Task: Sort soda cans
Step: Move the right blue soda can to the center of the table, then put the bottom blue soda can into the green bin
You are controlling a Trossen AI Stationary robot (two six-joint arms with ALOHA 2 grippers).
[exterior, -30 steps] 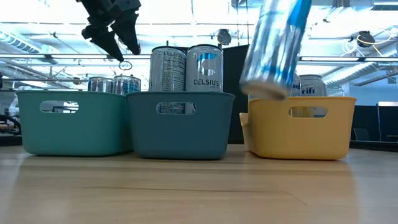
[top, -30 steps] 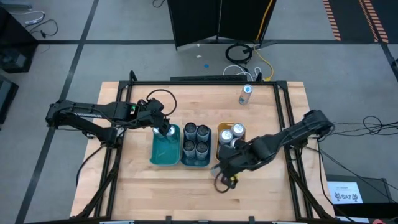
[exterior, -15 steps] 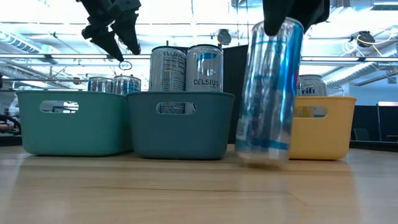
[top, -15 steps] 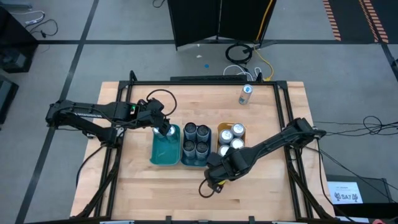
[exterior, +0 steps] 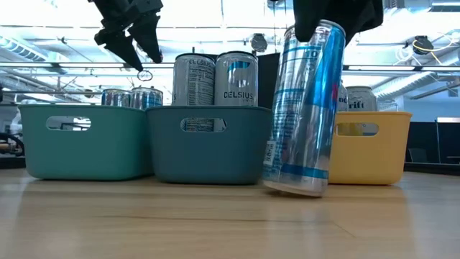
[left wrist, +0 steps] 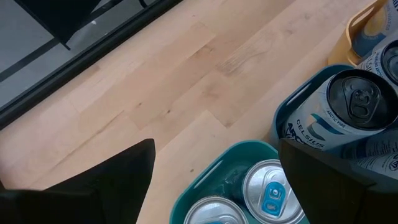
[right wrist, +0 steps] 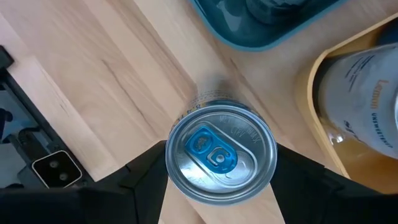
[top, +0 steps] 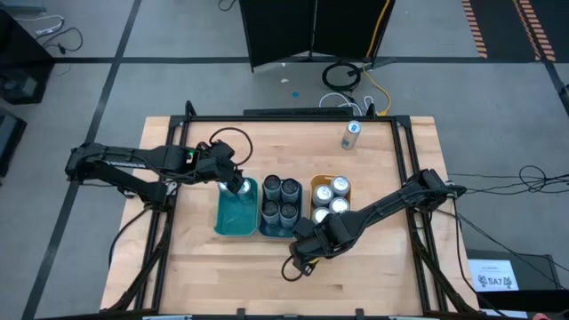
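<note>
So the right gripper (exterior: 327, 18) has lowered a tall silver-and-blue can (exterior: 302, 108) in front of the bins. A second ago it hung tilted up in front of the yellow bin — now it sits low, leaning a bit, its bottom edge at or just off the tabletop (exterior: 215, 223). The fingers are clamped on its top end. From above, that gripper (top: 302, 258) is down on the near side of the table, just in front of the dark blue bin (top: 279, 233).

The left gripper (exterior: 133, 39) hasn't budged — fingers spread, empty, hovering over the teal bin (exterior: 79, 140), where two blue-tab cans (left wrist: 270, 193) already sit.

My guess: the can is getting set down or re-gripped, not binned yet. One lone can (top: 350, 135) waits at the far edge.
</note>
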